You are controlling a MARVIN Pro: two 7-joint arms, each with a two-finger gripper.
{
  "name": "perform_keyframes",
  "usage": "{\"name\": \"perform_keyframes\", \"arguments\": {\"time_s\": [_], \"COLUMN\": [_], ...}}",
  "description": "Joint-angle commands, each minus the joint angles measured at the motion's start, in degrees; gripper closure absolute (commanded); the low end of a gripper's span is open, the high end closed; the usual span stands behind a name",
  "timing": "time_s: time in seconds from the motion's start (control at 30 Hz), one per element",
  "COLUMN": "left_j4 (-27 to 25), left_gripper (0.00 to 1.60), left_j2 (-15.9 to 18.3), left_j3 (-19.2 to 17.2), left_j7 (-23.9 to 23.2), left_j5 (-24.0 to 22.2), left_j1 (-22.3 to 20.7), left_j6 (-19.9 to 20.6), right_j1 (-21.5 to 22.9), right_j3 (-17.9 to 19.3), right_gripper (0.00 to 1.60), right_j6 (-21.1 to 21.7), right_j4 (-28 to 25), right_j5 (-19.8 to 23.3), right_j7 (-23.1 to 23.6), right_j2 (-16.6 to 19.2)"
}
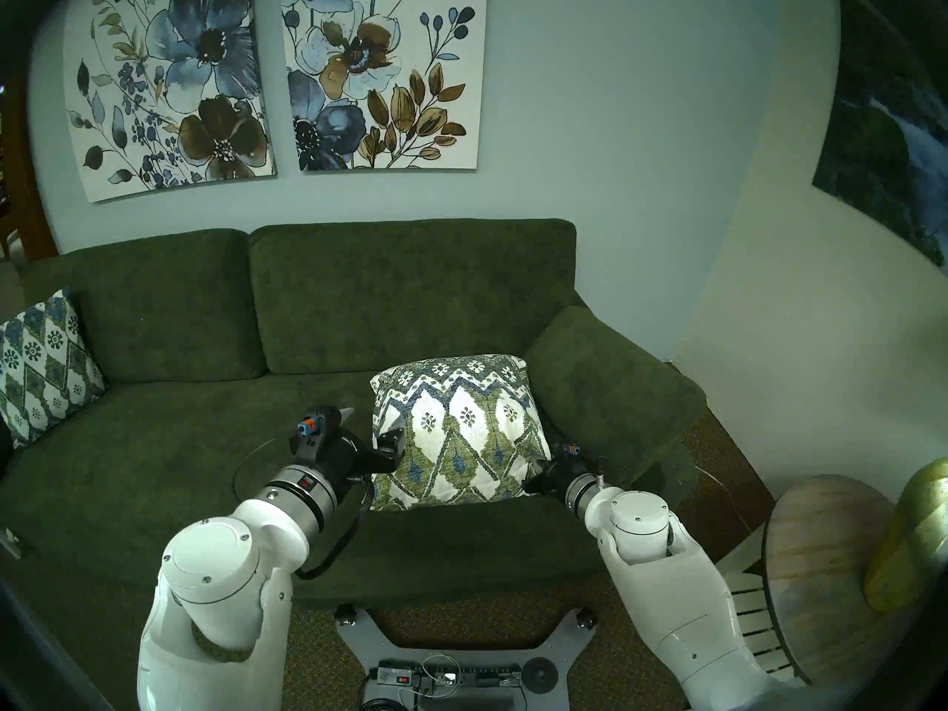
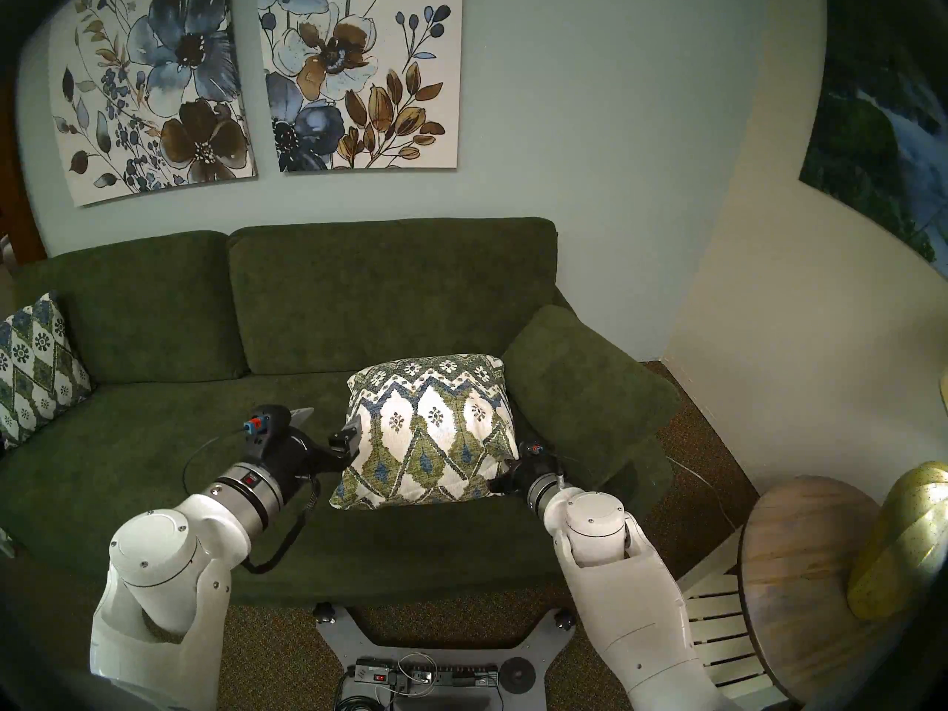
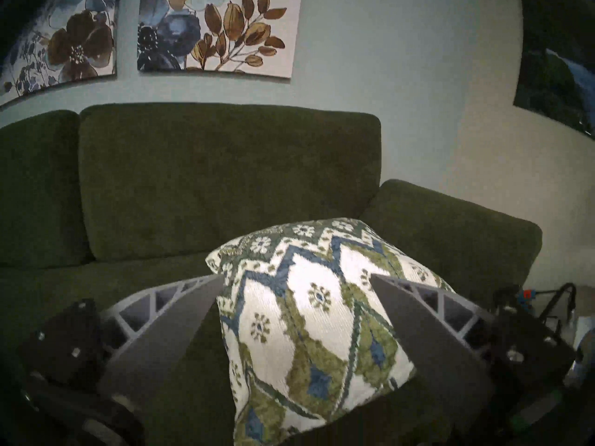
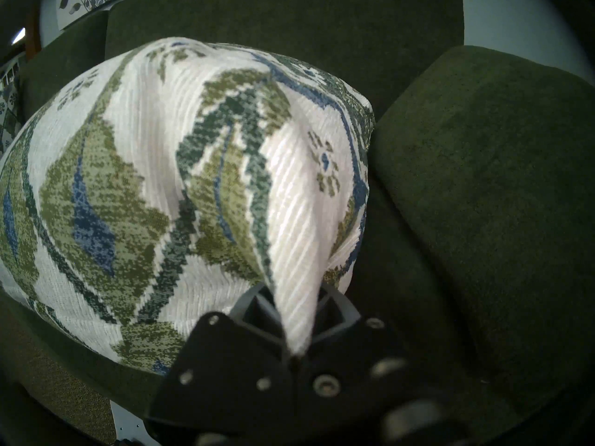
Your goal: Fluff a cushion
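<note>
My right gripper point(image 4: 297, 320) is clamped on a pinch of cream fabric at the near right corner of the cushion point(image 1: 456, 430); in my right wrist view that fold rises toward twelve o'clock from between my closed jaws and the cushion's bulk swells toward ten o'clock. My left gripper point(image 3: 294, 323) stands wide apart, its two grey fingers point(image 3: 161, 332) reaching along either side of the cushion's left edge; one fingertip lies against the patterned face, the other stays on the sofa side, and I cannot tell whether either presses in. From my head, the cushion sits between my two grippers, its left edge at three o'clock from the left one and its corner at ten o'clock from the right.

The cushion rests on the seat of a dark green sofa point(image 1: 179, 469), leaning at its two o'clock side against the padded armrest point(image 1: 610, 381), just in front of the right back cushion. A second patterned cushion point(image 1: 43, 366) leans at the sofa's far left end, well apart from mine. Two floral canvases point(image 1: 267, 79) hang on the pale wall at eleven o'clock, a dark landscape print point(image 1: 892, 130) hangs at two o'clock, and a round wooden side table point(image 1: 821, 556) with a gold vase point(image 1: 913, 535) stands at four o'clock. My base plate point(image 1: 451, 658) sits on patterned carpet at six o'clock.
</note>
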Motion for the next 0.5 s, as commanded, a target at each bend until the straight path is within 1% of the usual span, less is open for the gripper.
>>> {"name": "perform_keyframes", "arguments": {"time_s": [0.0,0.03,0.07,0.1,0.13,0.2,0.23,0.27,0.3,0.33,0.37,0.4,0.43,0.47], "left_j4": [3.1,3.6,5.2,5.2,6.2,8.6,10.5,11.3,12.6,13.2,14.3,15.0,16.4,16.4], "left_gripper": [0.00,0.00,0.00,0.00,0.00,0.00,0.00,0.00,0.00,0.00,0.00,0.00,0.00,0.00], "left_j2": [0.4,0.8,1.4,1.4,1.4,2.0,2.2,2.4,2.3,2.7,3.4,3.6,4.1,4.4], "left_j3": [-0.3,-0.5,-1.0,-1.0,-1.1,-1.4,-1.9,-2.3,-2.9,-3.2,-2.9,-2.6,-1.9,-1.4], "left_j7": [0.4,0.4,0.1,0.1,0.0,-0.2,-0.4,-0.8,-1.3,-1.8,-2.3,-2.3,-2.6,-2.2], "left_j5": [2.2,2.5,3.0,3.0,3.0,3.5,3.3,3.1,2.1,1.8,2.2,2.6,3.1,3.0], "left_j1": [6.3,7.0,7.8,7.8,7.8,6.1,5.5,4.4,3.4,2.3,1.1,-0.1,-1.4,-1.3], "left_j6": [-4.3,-5.2,-7.8,-7.8,-9.5,-9.1,-12.0,-11.2,-13.4,-13.2,-14.8,-14.5,-16.0,-16.4], "right_j1": [0.7,0.7,0.6,0.6,0.6,0.6,0.6,0.6,0.6,0.6,0.6,0.6,0.6,0.6], "right_j3": [0.7,0.7,0.7,0.7,0.7,0.7,0.7,0.7,0.7,0.7,0.7,0.7,0.7,0.7], "right_gripper": [1.60,1.60,1.60,1.60,1.60,1.60,1.60,1.60,1.60,1.60,1.60,1.60,1.60,1.60], "right_j6": [-0.6,-0.6,-0.7,-0.7,-0.7,-0.7,-0.7,-0.7,-0.7,-0.7,-0.7,-0.7,-0.7,-0.7], "right_j4": [-1.0,-1.0,-1.0,-1.0,-1.0,-1.0,-1.1,-1.1,-1.1,-1.1,-1.1,-1.0,-1.0,-1.0], "right_j5": [0.1,0.1,0.1,0.1,0.1,0.1,0.1,0.1,0.1,0.1,0.1,0.1,0.1,0.1], "right_j7": [-0.3,-0.3,-0.3,-0.3,-0.3,-0.3,-0.3,-0.3,-0.3,-0.3,-0.3,-0.3,-0.3,-0.3], "right_j2": [0.2,0.2,0.2,0.2,0.2,0.2,0.2,0.2,0.2,0.2,0.2,0.2,0.2,0.2]}}
